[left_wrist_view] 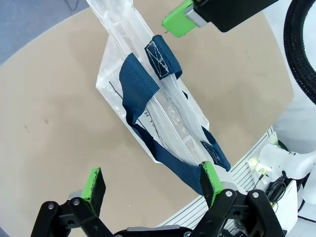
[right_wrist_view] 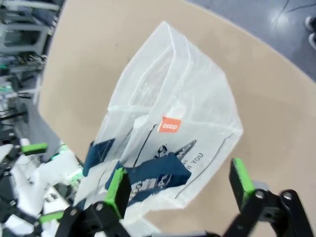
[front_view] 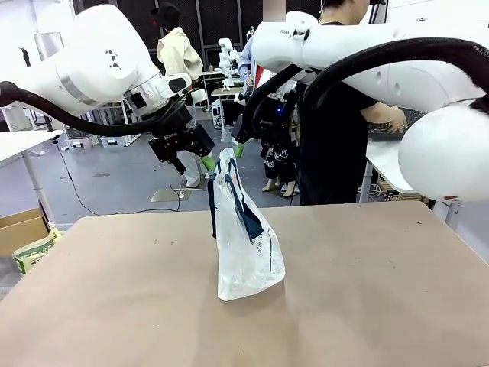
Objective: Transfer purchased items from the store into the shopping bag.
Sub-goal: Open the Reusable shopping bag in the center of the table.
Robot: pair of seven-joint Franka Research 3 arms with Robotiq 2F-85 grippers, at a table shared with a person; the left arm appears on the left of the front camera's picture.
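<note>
**A:** What sits at the left of the front view?

**B:** The left gripper [front_view: 195,163] hangs at upper left of centre, above the far edge of a tan table [front_view: 114,290]. Its jaws are spread wide and clasp nothing. One green pad [front_view: 208,162] is just beside the top of the bag.

**A:** Where is the bag?

**B:** The shopping bag [front_view: 244,245] stands upright at the middle of the frame, on the table. It is translucent white with navy strap handles [front_view: 246,215], and its narrow top rises between the two grippers. In the left wrist view it runs from upper left to lower right. There one strap runs down to the finger at lower right, and I cannot tell if it touches that finger. Whether the bag has anything inside I cannot tell.

**A:** And to the right of it?

**B:** The right gripper [front_view: 241,147] is at upper centre, just right of the bag's top. Its jaws are fully apart and grip nothing. In the right wrist view a strap lies loose in the gap between its fingers, near the left-hand one. Above it, a small orange label [right_wrist_view: 169,125] shows on the bag's side.

**A:** Further right?

**B:** A person [front_view: 336,138] in dark clothes stands at the far side. One hand [front_view: 393,118] rests at something dark on a side table, mostly hidden behind the right arm and too unclear to name
</note>
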